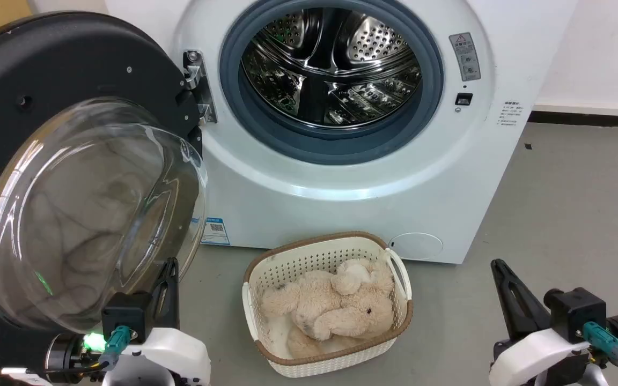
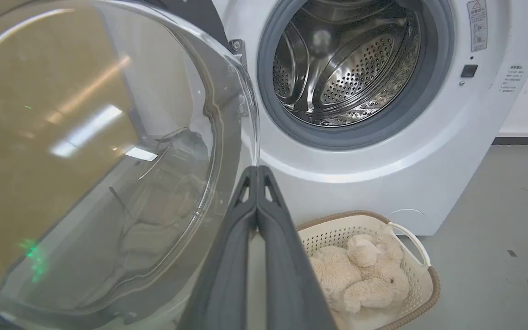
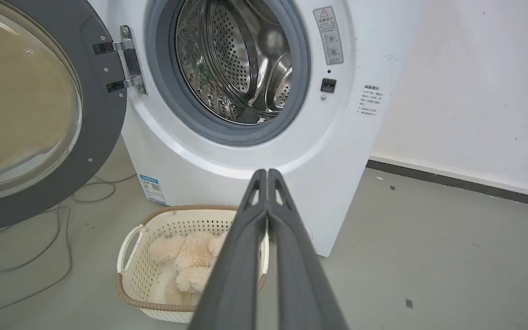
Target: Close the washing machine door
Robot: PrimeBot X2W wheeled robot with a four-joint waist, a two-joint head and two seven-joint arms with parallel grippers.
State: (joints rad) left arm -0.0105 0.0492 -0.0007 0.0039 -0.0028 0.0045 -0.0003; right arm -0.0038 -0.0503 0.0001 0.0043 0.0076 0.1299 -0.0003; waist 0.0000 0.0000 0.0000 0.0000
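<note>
At near left, left claw (image 1: 170, 264) fingers pressed together, empty, tips just beside the clear dome of the large round glossy black washing machine door (image 1: 57, 59), swung wide open. Near right, right claw (image 1: 497, 264) likewise pinched together, empty. Mid floor: cream perforated plastic basket (image 1: 314, 239) holding beige plush toy (image 1: 336, 308). Far: big white front-loading washing machine (image 1: 341, 198), steel drum (image 1: 330, 64) exposed.
</note>
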